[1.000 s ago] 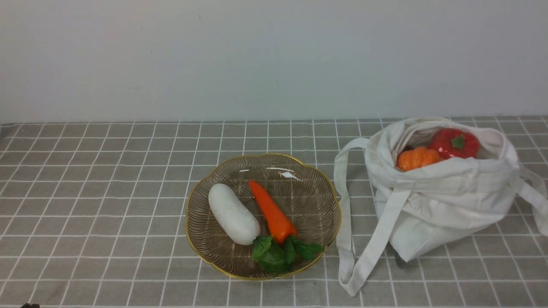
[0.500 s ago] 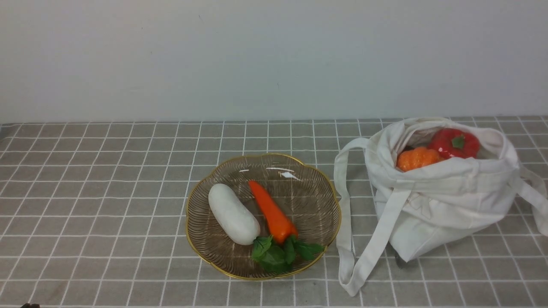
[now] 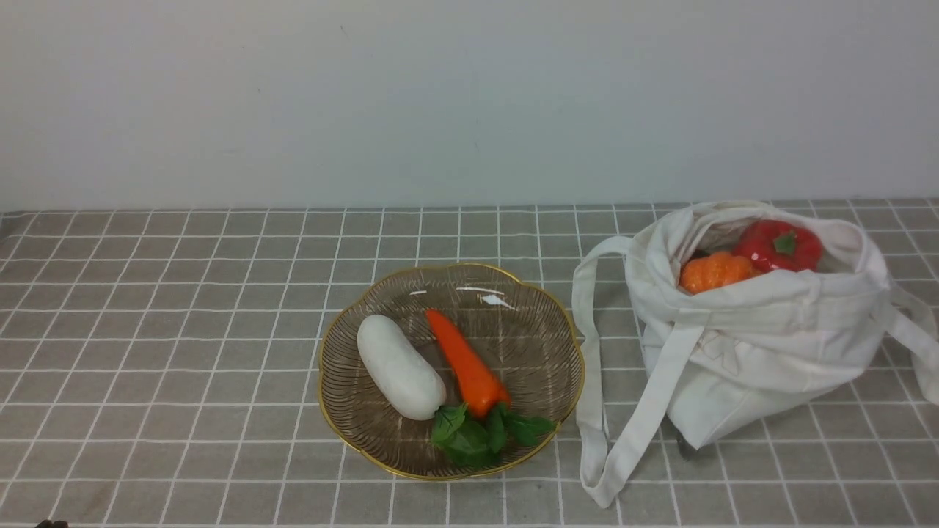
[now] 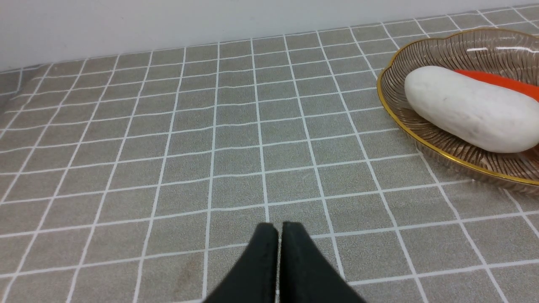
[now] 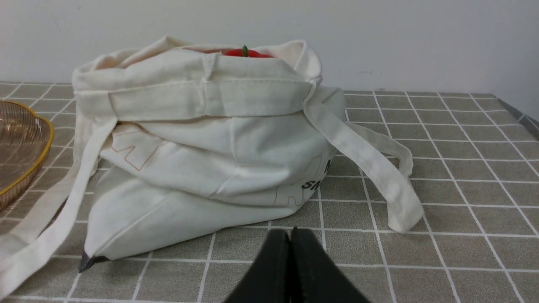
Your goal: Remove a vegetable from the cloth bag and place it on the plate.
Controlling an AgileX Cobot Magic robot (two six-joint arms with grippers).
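The orange carrot [image 3: 463,361] with green leaves lies on the brownish glass plate [image 3: 539,334] at the table's middle, next to a white radish [image 3: 399,367]. The off-white cloth bag [image 3: 763,345] stands to the right of the plate, open at the top. My left gripper [image 4: 279,227] is shut and empty, low over the tablecloth left of the plate [image 4: 421,139]. My right gripper [image 5: 290,232] is shut and empty, just in front of the bag [image 5: 202,160]. Neither gripper shows in the front view.
An orange pumpkin [image 3: 713,271] and a red bell pepper [image 3: 779,246] sit in the bag's mouth. The bag's long straps [image 3: 594,411] trail on the grey checked tablecloth between bag and plate and to the right [image 5: 379,168]. A white wall stands behind the table.
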